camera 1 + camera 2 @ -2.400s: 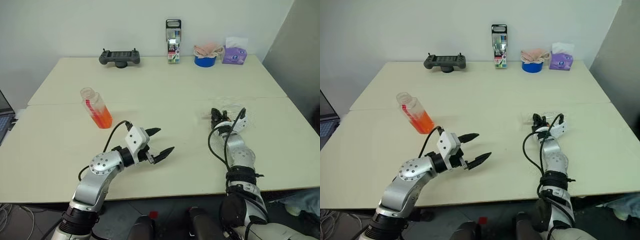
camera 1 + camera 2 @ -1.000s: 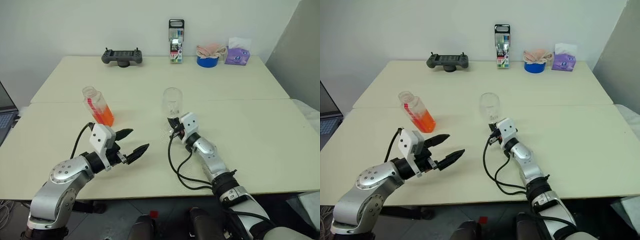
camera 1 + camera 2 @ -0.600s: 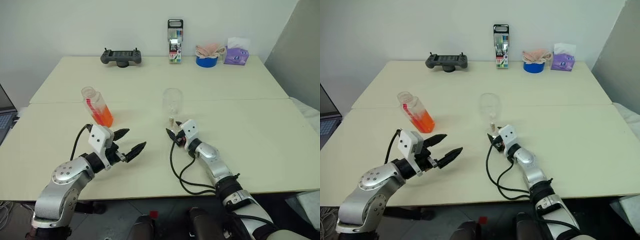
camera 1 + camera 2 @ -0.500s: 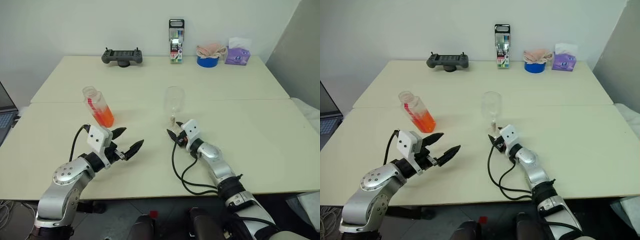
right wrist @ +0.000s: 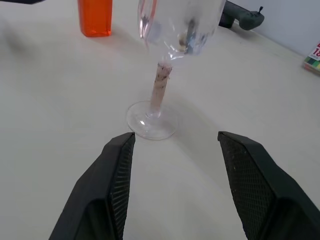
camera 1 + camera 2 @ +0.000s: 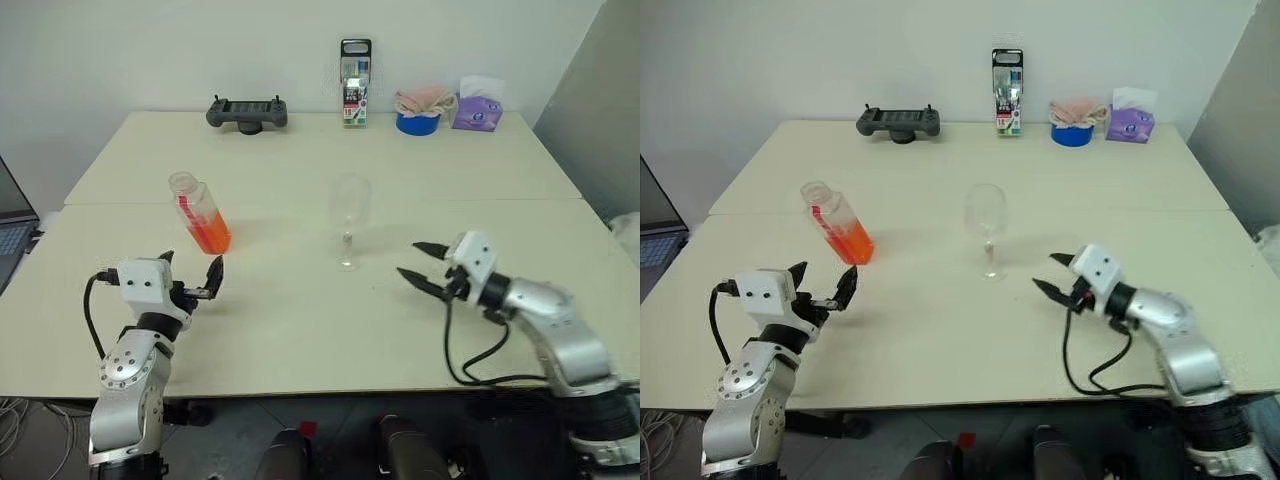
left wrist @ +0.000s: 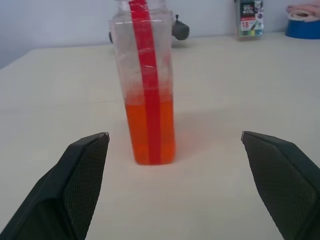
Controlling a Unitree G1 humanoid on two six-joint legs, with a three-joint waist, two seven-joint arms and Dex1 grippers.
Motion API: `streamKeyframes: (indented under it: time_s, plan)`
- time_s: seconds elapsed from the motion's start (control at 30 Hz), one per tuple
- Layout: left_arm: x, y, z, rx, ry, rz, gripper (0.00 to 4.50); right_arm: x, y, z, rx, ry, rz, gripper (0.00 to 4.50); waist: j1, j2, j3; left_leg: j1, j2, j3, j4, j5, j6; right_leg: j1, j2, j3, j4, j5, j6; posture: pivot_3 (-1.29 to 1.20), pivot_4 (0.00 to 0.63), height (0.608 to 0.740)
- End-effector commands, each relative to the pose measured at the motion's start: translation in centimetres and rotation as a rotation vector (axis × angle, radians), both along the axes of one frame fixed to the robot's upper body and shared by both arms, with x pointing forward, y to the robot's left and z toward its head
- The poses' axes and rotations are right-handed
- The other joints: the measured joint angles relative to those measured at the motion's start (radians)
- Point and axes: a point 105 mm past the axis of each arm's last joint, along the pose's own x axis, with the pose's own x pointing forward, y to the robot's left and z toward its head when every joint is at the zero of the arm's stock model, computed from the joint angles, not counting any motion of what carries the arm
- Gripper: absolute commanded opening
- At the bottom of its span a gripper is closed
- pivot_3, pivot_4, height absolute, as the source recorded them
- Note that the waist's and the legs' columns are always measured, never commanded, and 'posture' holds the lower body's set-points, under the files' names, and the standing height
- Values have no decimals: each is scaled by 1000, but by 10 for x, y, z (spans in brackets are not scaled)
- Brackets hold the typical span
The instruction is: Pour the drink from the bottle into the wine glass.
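My left gripper (image 6: pixel 190 287) gapes before the bottle (image 6: pixel 199 213); my right gripper (image 6: pixel 424 268) hangs empty; a crooked approach could topple it.

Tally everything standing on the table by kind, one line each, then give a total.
Bottle with orange-red drink: 1
Wine glass: 1
Dark handheld controller: 1
Box of coloured pens: 1
Blue tape roll with a pinkish cloth on it: 1
Purple tissue pack: 1
Total: 6
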Motion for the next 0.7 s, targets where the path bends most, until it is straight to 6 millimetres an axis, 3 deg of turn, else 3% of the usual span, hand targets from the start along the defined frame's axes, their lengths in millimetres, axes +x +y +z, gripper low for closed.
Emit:
streamKeyframes:
  time_s: [0.03, 0.07, 0.17, 0.27, 0.7]
  plan:
    - [7, 9, 24, 36, -93, 48, 4500, -12, 9, 70, 55, -77, 121, 2805, -1, 0, 0, 0, 0, -1, 0, 0, 0, 0, 1, -1, 0, 0, 0, 0, 150, 740]
    - [10, 10, 26, 49, -97, 43, 4500, -15, 12, 82, 45, -73, 163, 2805, -1, 0, 0, 0, 1, -1, 0, 0, 0, 1, 1, -1, 0, 0, 0, 0, 150, 740]
    - [17, 11, 29, 39, -105, 34, 4500, -17, 17, 108, 66, -64, 225, 3391, 2, -2, -1, 0, 1, -3, -2, 0, 0, 0, 1, -3, -2, 0, 0, 0, 150, 740]
    - [21, 6, 29, 38, -107, 8, 4500, -17, 20, 119, 83, -60, 260, 4399, 3, -2, -1, -3, 0, -3, -1, 0, 0, 0, 0, -3, -2, 0, 0, 0, 150, 740]
    - [46, 9, 42, 75, -122, -33, 4500, -18, 31, 121, -4, -109, 303, 4457, 3, -2, -1, -5, 0, -3, 3, -1, 0, -1, -1, -3, -2, 0, 1, 0, 150, 740]
